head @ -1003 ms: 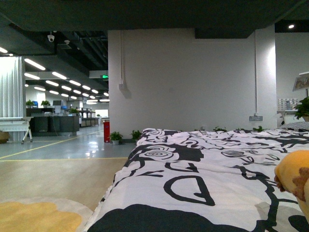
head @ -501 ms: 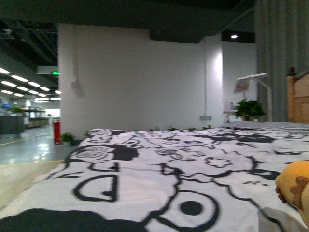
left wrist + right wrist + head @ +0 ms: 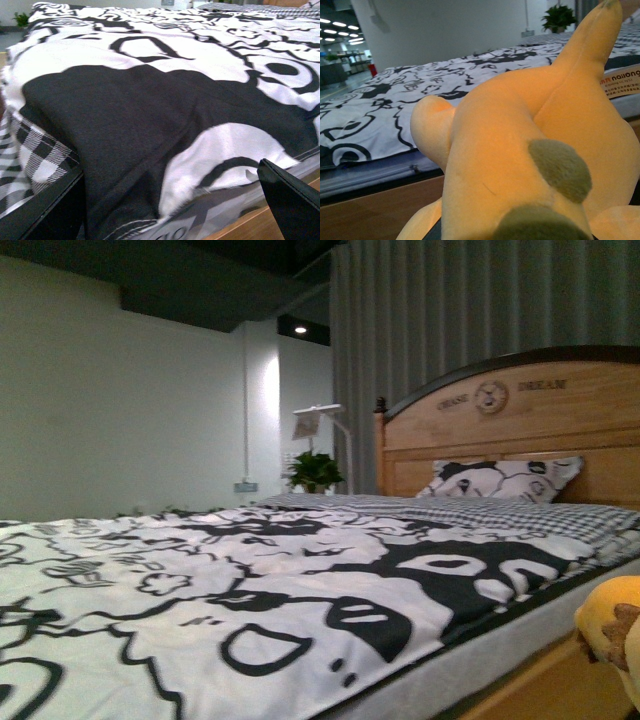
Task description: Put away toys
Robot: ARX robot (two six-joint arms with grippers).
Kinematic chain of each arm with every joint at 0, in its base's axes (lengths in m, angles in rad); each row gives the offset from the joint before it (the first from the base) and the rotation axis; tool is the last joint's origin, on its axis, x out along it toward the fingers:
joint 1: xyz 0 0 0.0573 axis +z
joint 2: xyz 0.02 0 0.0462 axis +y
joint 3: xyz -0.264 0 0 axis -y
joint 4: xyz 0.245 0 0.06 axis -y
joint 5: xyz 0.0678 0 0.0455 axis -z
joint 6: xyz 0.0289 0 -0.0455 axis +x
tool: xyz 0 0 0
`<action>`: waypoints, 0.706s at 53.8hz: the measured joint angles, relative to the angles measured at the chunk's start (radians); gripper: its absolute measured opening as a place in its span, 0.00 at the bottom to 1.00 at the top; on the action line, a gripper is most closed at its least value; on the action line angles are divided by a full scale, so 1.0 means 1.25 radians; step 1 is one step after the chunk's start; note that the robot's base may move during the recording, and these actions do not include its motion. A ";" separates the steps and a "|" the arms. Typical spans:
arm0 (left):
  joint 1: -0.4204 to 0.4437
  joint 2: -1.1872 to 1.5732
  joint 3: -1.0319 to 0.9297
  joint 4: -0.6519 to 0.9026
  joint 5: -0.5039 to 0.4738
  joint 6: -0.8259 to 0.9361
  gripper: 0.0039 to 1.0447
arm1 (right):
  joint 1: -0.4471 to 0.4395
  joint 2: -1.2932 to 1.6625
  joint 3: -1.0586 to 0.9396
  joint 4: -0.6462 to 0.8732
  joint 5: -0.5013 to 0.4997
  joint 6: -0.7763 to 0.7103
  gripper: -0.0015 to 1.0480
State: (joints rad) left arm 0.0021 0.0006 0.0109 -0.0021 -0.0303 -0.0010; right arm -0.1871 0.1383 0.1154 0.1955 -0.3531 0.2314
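Observation:
The orange-yellow plush toy fills the right wrist view, with brownish spots and a pointed tip up high; my right gripper is shut on it, its fingers hidden under the plush. The toy's edge shows at the right rim of the front view, beside the bed. My left gripper is open, its dark fingers apart over the bed's near edge, holding nothing.
A bed with a black-and-white patterned cover fills the front view, with a wooden headboard, a pillow and a wooden side rail. A potted plant and lamp stand by the grey curtain.
The front view has swung right: the office hall has gone, and the headboard, pillow and curtain have come into view. The plush stays at the right rim.

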 joint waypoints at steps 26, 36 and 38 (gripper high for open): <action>-0.002 0.000 0.000 0.000 0.024 -0.001 0.95 | 0.001 0.000 -0.002 0.000 -0.002 0.002 0.17; -0.002 0.000 0.000 0.000 0.024 -0.001 0.95 | 0.001 0.000 -0.002 0.000 0.000 0.002 0.17; -0.002 0.000 0.000 0.000 0.024 -0.001 0.95 | 0.001 0.000 -0.002 0.000 0.000 0.002 0.17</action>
State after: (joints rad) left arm -0.0002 0.0006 0.0105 -0.0021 -0.0006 -0.0021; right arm -0.1864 0.1383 0.1123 0.1955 -0.3534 0.2333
